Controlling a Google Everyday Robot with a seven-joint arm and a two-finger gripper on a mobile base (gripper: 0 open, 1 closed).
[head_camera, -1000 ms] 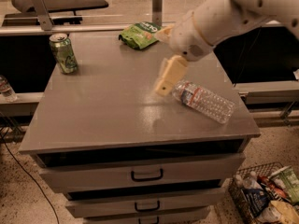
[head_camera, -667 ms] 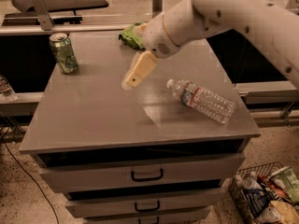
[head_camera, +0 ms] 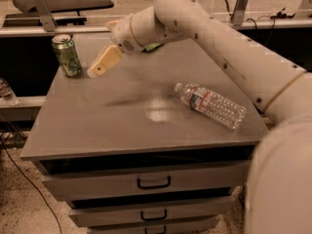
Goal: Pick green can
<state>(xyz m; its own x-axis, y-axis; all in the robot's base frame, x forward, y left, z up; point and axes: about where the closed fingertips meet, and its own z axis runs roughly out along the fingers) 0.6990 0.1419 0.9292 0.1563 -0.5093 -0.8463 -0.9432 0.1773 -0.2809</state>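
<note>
one light-green cylindrical drink can (head_camera: 67, 56) upright on grey tabletop (head_camera: 122, 130), far-left corner | tan gripper (head_camera: 100, 66) just beside it, apart | grip state: open

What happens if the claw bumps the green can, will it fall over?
It might. The green can stands upright on the cabinet top, taller than wide, so a high sideways nudge could tip it, and its round body would probably roll. The can's shiny wall looks smooth, so maybe slippery. The claw hovers just beside it.
</note>
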